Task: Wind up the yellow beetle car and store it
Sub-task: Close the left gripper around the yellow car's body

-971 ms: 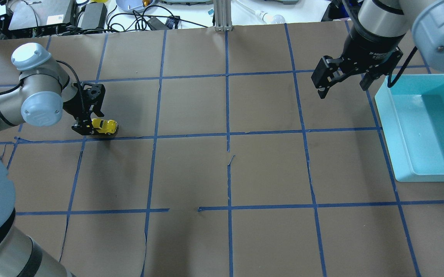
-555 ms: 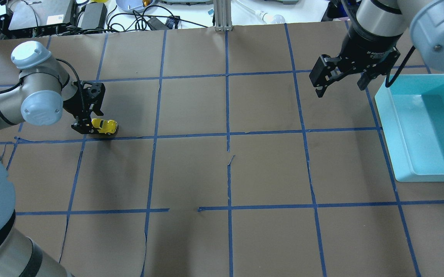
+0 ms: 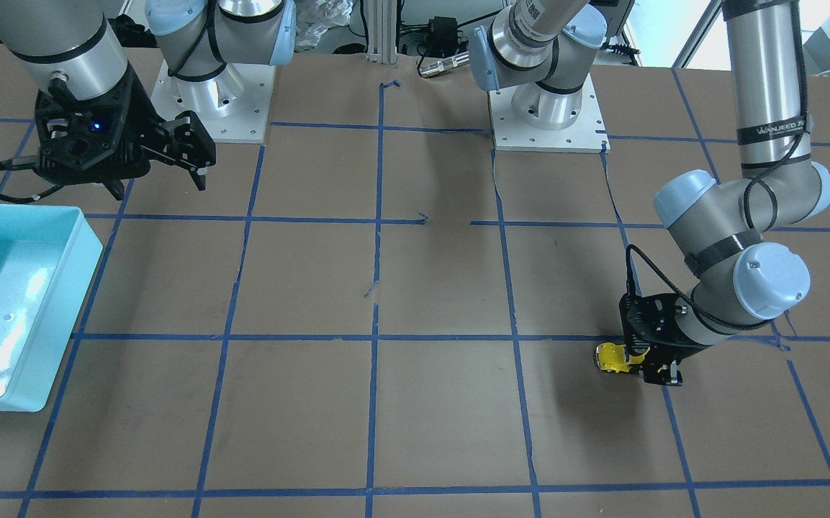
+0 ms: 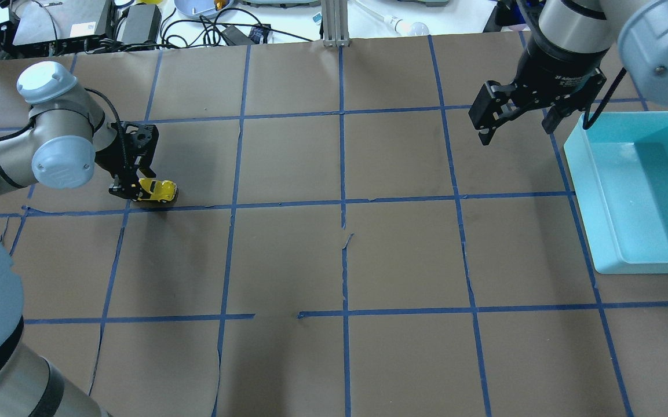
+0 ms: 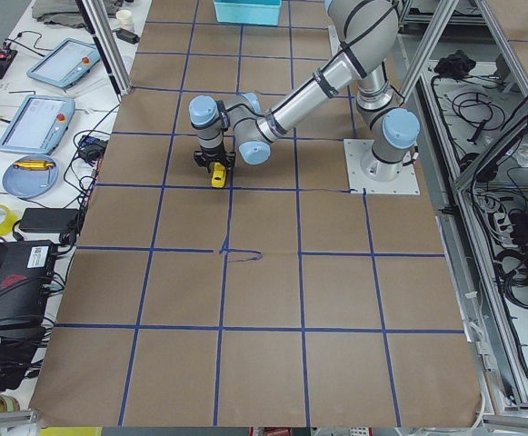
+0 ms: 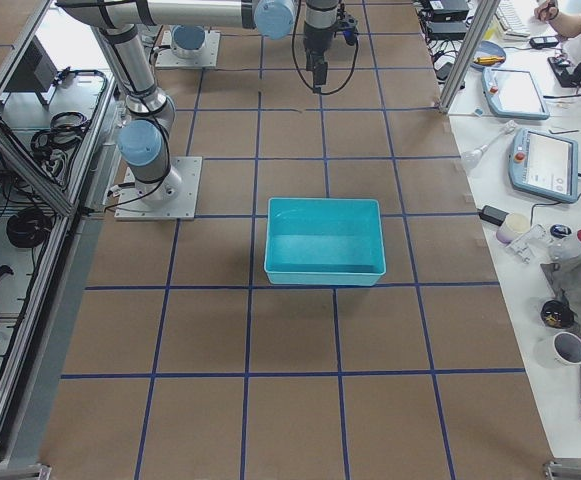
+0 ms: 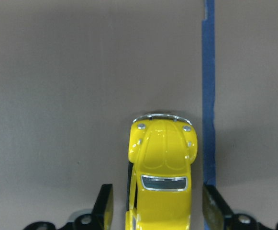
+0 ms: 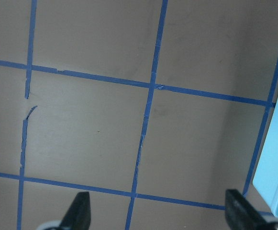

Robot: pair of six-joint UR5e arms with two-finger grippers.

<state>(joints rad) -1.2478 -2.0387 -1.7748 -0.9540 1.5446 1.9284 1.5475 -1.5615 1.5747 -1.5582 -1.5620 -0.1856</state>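
The left end effector straddles the tail of the car. Its fingers are spread to either side, close to the yellow bodywork but seemingly not gripping it. Over the past second it has shifted only a touch, while the car has kept its spot, wheels down on the worktop, just beside a blue tape line at the robot's left end. The right end effector, wide apart and empty, hangs above the worktop just beside the turquoise bin, having drifted only slightly.

Since the car has not rolled, the wind-up appears not yet begun. The likely next need is for the fingers to close on the body and drag it backwards. The bin sits well apart, across the worktop, so storing it looks a long way off.
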